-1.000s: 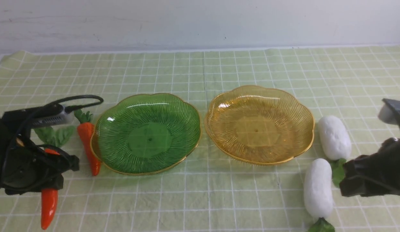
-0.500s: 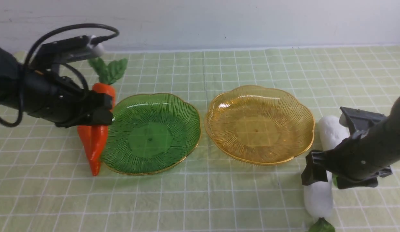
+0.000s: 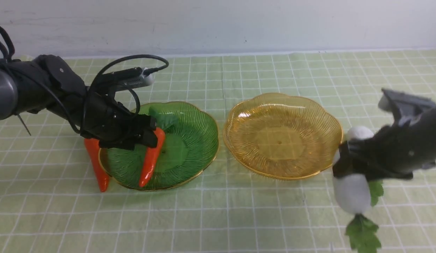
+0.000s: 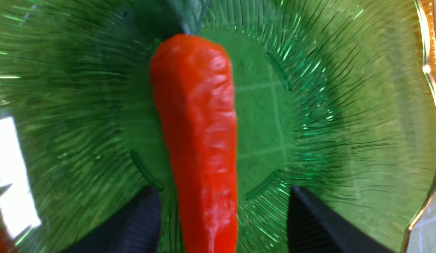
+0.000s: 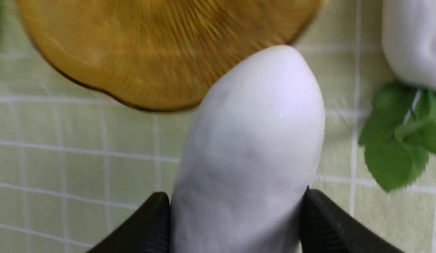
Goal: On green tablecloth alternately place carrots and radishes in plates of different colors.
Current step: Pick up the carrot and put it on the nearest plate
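At lower right in the front view, your right gripper [image 3: 345, 164] is clamping a radish [image 3: 351, 193], leaves hanging down-frame; the amber plate [image 3: 239, 119] is lying to its left; your left gripper [image 3: 149, 136] is hovering, jaws apart, over the carrot [image 3: 151, 162] in the green plate [image 3: 200, 140].
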Robot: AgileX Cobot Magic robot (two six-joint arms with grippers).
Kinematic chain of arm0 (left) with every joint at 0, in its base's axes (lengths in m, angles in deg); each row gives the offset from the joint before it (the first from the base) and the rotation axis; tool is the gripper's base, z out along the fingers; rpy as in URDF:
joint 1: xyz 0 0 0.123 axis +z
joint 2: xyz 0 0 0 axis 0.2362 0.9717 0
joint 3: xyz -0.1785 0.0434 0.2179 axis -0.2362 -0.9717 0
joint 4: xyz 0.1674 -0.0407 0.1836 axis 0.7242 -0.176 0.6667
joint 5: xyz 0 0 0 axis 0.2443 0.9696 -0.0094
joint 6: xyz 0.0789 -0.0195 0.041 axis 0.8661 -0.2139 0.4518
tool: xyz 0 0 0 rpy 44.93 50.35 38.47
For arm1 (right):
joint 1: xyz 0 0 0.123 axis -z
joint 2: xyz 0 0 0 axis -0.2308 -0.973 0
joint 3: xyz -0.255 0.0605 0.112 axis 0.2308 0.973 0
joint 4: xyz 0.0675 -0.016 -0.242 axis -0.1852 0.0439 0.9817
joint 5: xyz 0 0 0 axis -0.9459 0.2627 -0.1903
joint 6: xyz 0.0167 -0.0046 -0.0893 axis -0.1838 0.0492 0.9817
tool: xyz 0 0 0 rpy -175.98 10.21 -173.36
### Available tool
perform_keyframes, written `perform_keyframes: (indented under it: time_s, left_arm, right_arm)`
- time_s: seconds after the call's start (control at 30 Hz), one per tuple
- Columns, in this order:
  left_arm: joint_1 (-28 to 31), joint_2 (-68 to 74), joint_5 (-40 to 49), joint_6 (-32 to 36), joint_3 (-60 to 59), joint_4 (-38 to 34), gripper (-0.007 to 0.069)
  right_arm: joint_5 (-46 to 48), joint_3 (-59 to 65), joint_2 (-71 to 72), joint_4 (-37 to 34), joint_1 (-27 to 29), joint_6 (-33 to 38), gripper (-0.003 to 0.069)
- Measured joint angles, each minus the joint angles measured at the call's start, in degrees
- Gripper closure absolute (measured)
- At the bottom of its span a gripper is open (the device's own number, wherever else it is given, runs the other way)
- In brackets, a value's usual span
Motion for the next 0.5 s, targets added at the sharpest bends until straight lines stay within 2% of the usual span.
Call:
perform_keyframes:
  time_s: [0.03, 0.07, 0.1, 0.17, 0.2, 0.23, 0.3, 0.37, 0.4, 0.47, 0.5]
  left_arm:
    - [0.00, 0.04, 0.00, 0.00, 0.00, 0.00, 0.0123]
    - [0.09, 0.06, 0.48, -0.09, 0.82, 0.11, 0.0052]
    - [0.49, 0.06, 1.83, -0.68, 1.89, 0.11, 0.0021]
    - [1.57, -0.17, 4.85, -2.84, 4.02, 0.75, 0.0003]
    - [2.44, -0.53, 6.83, -4.38, 5.25, 1.57, 0.0018]
    - [3.52, -1.11, 8.82, -5.92, 6.35, 2.82, 0.0055]
    - [6.22, -2.92, 12.15, -8.41, 7.90, 5.88, 0.0198]
    - [9.82, -5.22, 14.44, -9.88, 8.49, 9.58, 0.0431]
    - [11.29, -5.93, 15.10, -10.42, 8.51, 10.64, 0.0498]
    - [12.84, -6.47, 15.67, -11.02, 8.59, 11.35, 0.0545]
    - [16.76, -6.97, 16.65, -12.37, 8.65, 11.90, 0.0607]
  right_arm:
    - [0.31, -1.22, 0.00, -0.06, 0.00, 0.18, 0.0230]
    - [1.67, -6.74, -0.49, -0.40, 0.00, 0.98, 0.0230]
    - [2.52, -9.63, -1.34, -0.39, 0.00, 1.38, 0.0230]
    - [4.23, -15.83, -4.65, -0.39, 0.00, 1.77, 0.0230]
    - [4.86, -18.92, -6.81, -0.33, 0.00, 1.77, 0.0230]
    - [5.47, -21.73, -9.21, -0.33, 0.00, 1.69, 0.0230]
    - [6.71, -26.76, -14.40, -0.29, 0.00, 1.46, 0.0230]
    - [8.69, -31.97, -20.10, -0.29, 0.00, 1.19, 0.0230]
    - [9.19, -33.43, -22.04, -0.29, 0.00, 1.13, 0.0230]
    - [9.64, -35.08, -24.35, -0.29, -0.03, 1.01, 0.0230]
    - [10.28, -37.61, -28.46, -0.29, -0.07, 0.70, 0.0230]
